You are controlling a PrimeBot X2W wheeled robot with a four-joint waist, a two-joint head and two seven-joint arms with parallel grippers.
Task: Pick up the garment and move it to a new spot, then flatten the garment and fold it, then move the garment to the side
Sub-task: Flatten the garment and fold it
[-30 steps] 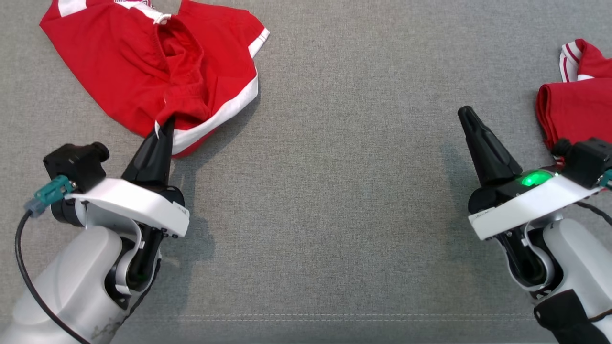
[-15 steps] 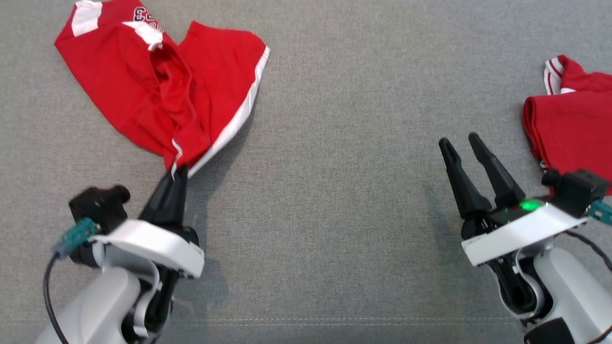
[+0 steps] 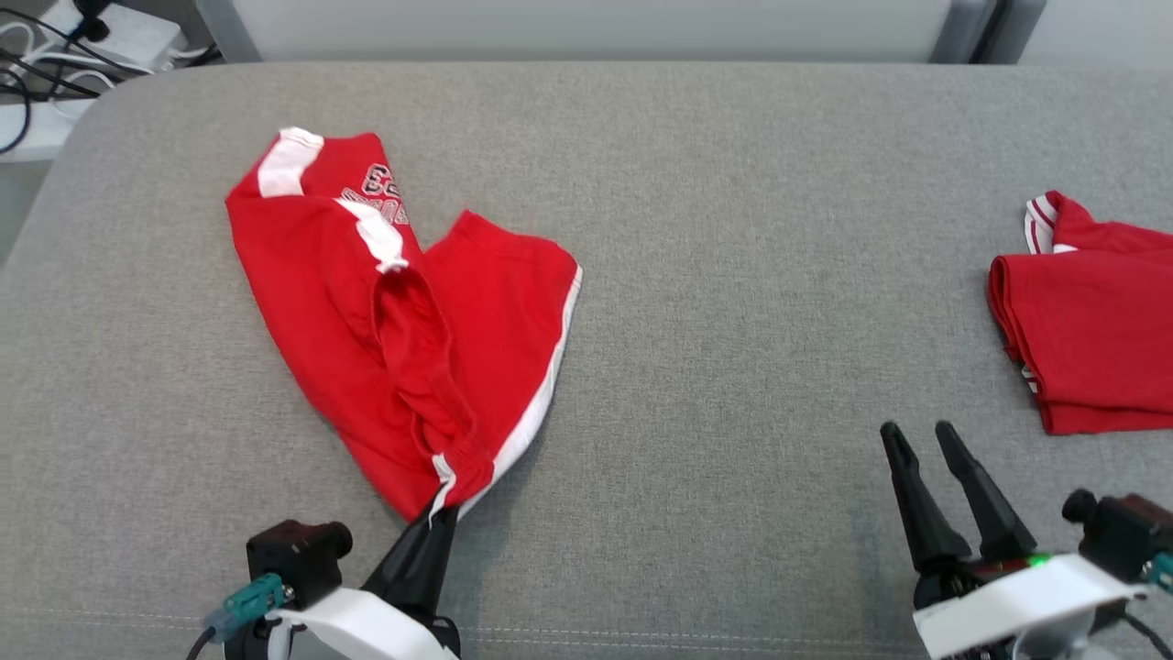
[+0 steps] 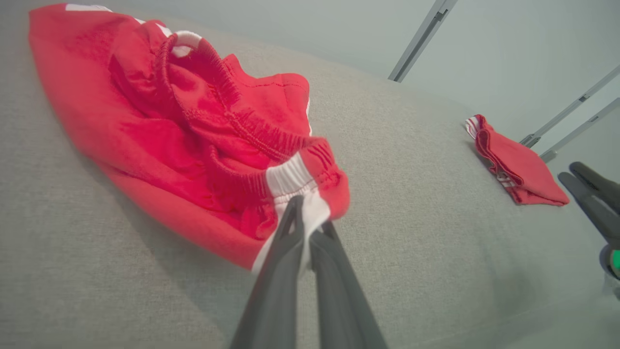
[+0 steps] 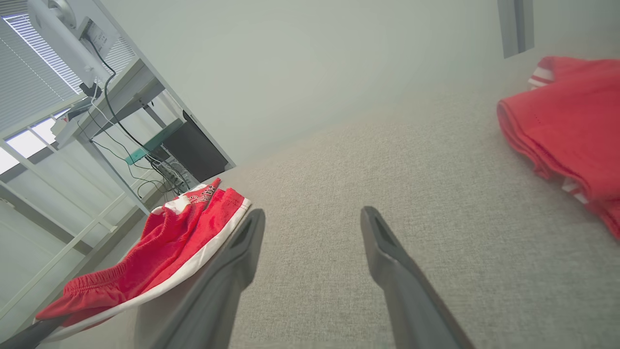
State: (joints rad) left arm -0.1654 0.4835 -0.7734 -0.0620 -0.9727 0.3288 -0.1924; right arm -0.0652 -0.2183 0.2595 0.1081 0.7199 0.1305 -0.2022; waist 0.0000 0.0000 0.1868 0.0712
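Observation:
The garment (image 3: 403, 321) is a pair of red shorts with white trim, lying crumpled on the left half of the grey padded table (image 3: 733, 275). My left gripper (image 3: 442, 515) is shut on its near tip, at the white-banded waistband (image 4: 295, 186); the cloth stretches away from the fingers toward the far left. In the right wrist view the garment (image 5: 160, 252) lies at the lower left. My right gripper (image 3: 918, 431) stands open over bare table at the lower right, holding nothing, its fingers (image 5: 387, 261) wide apart.
A second red garment, folded (image 3: 1090, 330), lies at the table's right edge, just beyond my right gripper. Cables and a power strip (image 3: 110, 37) sit off the far left corner. A pale wall panel (image 3: 586, 27) runs behind the table.
The head camera has tilted up, so the far edge of the table now shows. My right gripper has gone from shut to open. The left gripper has dragged the garment's tip nearer, stretching the cloth.

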